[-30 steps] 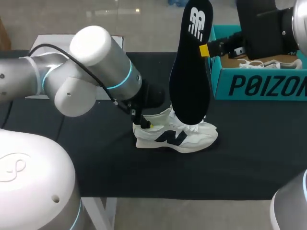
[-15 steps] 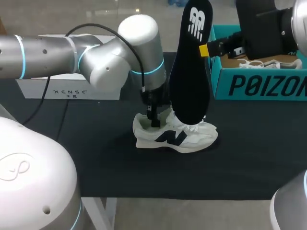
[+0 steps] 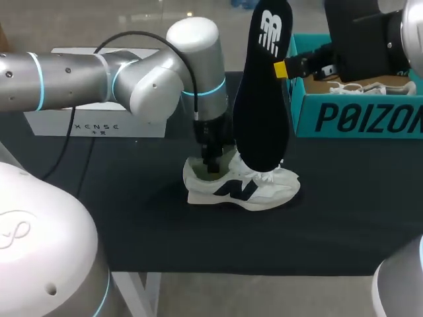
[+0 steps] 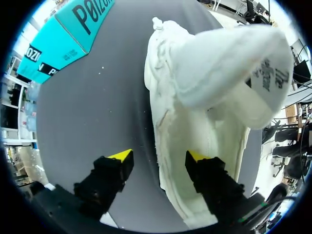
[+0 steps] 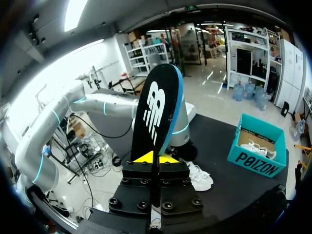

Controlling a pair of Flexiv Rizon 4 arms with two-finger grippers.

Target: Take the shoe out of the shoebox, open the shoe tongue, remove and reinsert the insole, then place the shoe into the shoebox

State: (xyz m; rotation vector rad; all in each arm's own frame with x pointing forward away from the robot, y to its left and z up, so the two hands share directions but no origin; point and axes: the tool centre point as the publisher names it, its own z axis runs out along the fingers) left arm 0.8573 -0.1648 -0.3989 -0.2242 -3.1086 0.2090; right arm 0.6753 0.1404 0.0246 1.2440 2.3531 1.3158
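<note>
Left wrist view, nearest first: my left gripper [image 4: 158,157] has its fingers apart. One yellow tip is over the inside of the shoe [image 4: 195,126] near the heel opening, the other outside over the black table mat [image 4: 97,97]. The shoe's side wall runs between them. I can't tell if either pad touches it, and it isn't pinched, so the gripper holds nothing. Ahead of the tips the tongue [image 4: 239,63] is lifted back, and off to the left of the shoe is the teal shoebox [image 4: 63,34].

Right wrist view: my right gripper [image 5: 156,157] is clamped on the black insole [image 5: 156,114], which stands upright out of the fingers in the air. The shoe sits on the mat below and beyond it, the shoebox farther off.

Head view: the shoe [image 3: 241,185] is upright mid-table and outside the shoebox [image 3: 357,115], with my left gripper [image 3: 211,165] at its heel end. The insole [image 3: 262,99] hangs above the shoe, and my right gripper [image 3: 283,69] grips it by one edge. A second shoe [image 3: 360,87] lies in the box.

Handling, my guess: the shoe is light, with a soft upper that gives and a firmer sole. The best hold is the collar wall or heel, squeezed gently. The insole is thin, bendy foam that will likely bow and catch at the opening, so feed it toe-first while the left gripper steadies the collar.
</note>
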